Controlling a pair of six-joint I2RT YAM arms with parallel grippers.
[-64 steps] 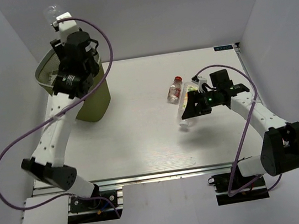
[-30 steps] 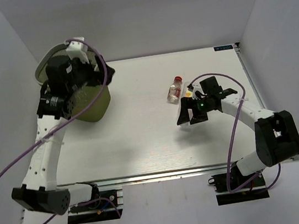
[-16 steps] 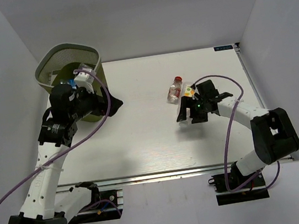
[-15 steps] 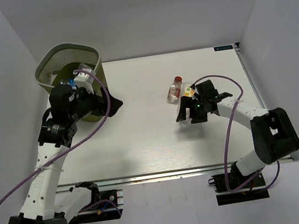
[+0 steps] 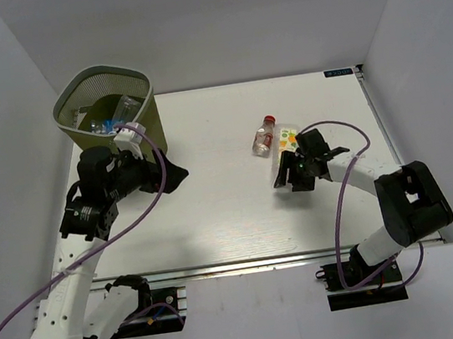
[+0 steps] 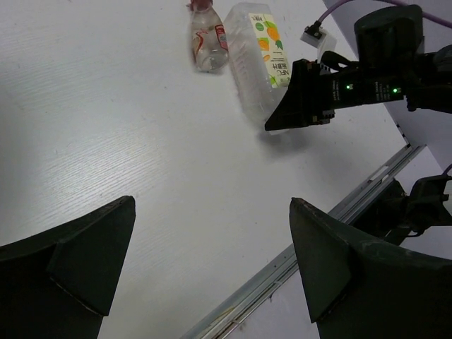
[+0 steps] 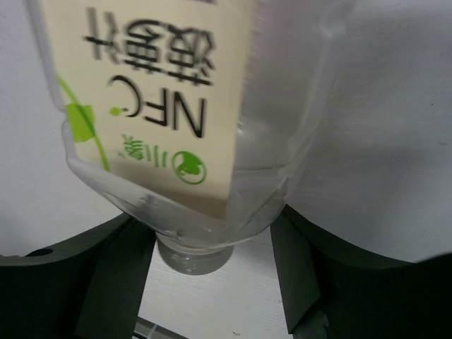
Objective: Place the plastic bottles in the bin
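The olive wire-mesh bin [image 5: 148, 104] stands at the table's far left corner, with several clear plastic bottles [image 5: 107, 119] inside. Two bottles lie on the table right of centre: a red-capped one [image 5: 265, 134] [image 6: 207, 42] and a juice-labelled one [image 5: 285, 141] [image 6: 258, 49] [image 7: 162, 92]. My right gripper [image 5: 286, 169] [image 7: 212, 244] straddles the juice bottle's neck end, and its fingers [image 7: 113, 282] touch the shoulder on both sides. The bottle still rests on the table. My left gripper [image 5: 168, 173] [image 6: 212, 212] hangs open and empty over bare table, just right of the bin.
The white table [image 5: 216, 213] ends in a metal rail [image 5: 223, 267] at the near edge. White walls enclose the back and both sides. The purple cable [image 5: 15, 224] of the left arm loops out to the left.
My left arm has come away from above the bin and dropped toward the table's middle, open and empty. My right gripper has slid onto the juice bottle and its jaws have narrowed.
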